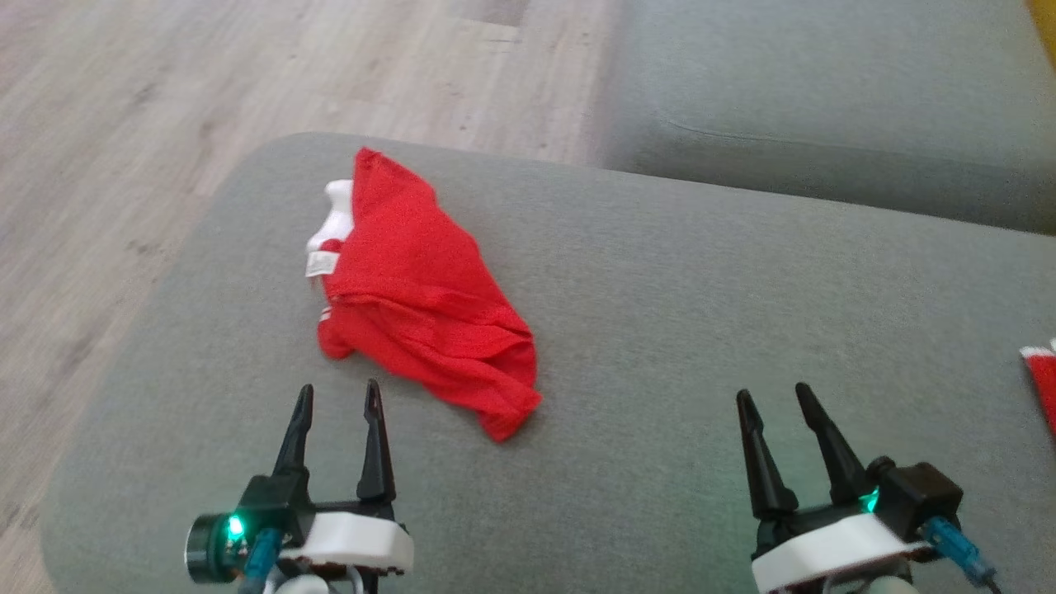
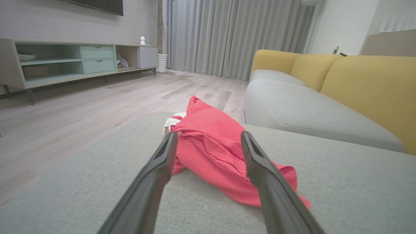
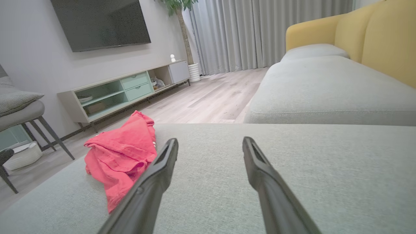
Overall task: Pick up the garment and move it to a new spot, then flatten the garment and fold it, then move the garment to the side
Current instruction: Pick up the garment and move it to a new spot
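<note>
A crumpled red garment [image 1: 421, 289] with white trim and a label lies on the grey sofa seat [image 1: 701, 330], toward its left end. Just in front of it my left gripper [image 1: 340, 396] hovers open, nothing between its fingers. In the left wrist view the garment [image 2: 211, 143] lies straight ahead, beyond the spread fingers of the left gripper [image 2: 209, 138]. Well to the garment's right my right gripper [image 1: 772, 398] stands open and empty above bare cushion. The right wrist view shows the garment [image 3: 122, 152] to the left of the right gripper [image 3: 210, 143].
Another red-and-white piece of cloth [image 1: 1044, 384] pokes in at the right edge. A second grey cushion [image 1: 825, 99] lies beyond a seam, with yellow backrests [image 2: 364, 84]. Wooden floor [image 1: 124, 124] drops off past the seat's left and far edges. A TV cabinet [image 3: 126, 91] and a chair [image 3: 22, 113] stand across the room.
</note>
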